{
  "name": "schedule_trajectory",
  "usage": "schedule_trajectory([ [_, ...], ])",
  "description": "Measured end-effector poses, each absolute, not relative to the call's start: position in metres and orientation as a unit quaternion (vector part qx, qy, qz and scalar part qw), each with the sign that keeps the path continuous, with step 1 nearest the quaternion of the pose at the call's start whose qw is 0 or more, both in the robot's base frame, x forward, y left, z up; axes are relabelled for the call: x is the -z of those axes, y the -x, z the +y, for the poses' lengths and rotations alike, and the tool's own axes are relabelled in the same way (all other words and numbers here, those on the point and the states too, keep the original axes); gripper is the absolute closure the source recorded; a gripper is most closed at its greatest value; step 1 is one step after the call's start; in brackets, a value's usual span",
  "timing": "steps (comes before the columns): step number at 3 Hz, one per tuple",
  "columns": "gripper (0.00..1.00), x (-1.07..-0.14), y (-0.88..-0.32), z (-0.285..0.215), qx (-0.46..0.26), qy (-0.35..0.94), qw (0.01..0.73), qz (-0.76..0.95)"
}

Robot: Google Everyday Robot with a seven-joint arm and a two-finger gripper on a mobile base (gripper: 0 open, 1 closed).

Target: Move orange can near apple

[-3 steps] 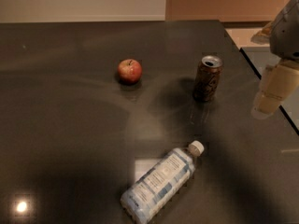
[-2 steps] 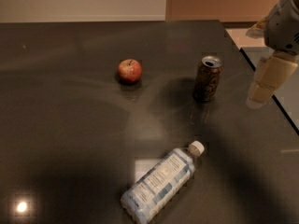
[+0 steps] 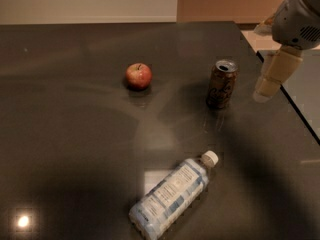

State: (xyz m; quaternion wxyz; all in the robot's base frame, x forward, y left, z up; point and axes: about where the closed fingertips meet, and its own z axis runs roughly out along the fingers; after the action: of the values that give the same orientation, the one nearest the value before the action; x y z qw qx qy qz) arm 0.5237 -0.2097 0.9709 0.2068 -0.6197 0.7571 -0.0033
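Looking across a dark, glossy table (image 3: 75,134) below a pale wall (image 3: 85,1). Lying on its side near the front edge, a clear plastic bottle (image 3: 170,196), white cap pointing up and right. Hanging over the table's right side, the gripper (image 3: 265,90), just right of the orange can (image 3: 221,84) and not touching it; wide open. Standing upright, the orange can, well apart from the apple (image 3: 138,75) sitting to its left. Seemingly lining up for the grasp; next calling for taking the can by its sides, then carrying it left beside the apple.
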Motion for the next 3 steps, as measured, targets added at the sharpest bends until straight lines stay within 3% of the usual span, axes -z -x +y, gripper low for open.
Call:
schedule_trajectory([
  [3,0.00,-0.923,-0.586,-0.195,-0.042,0.608,0.191,0.769],
])
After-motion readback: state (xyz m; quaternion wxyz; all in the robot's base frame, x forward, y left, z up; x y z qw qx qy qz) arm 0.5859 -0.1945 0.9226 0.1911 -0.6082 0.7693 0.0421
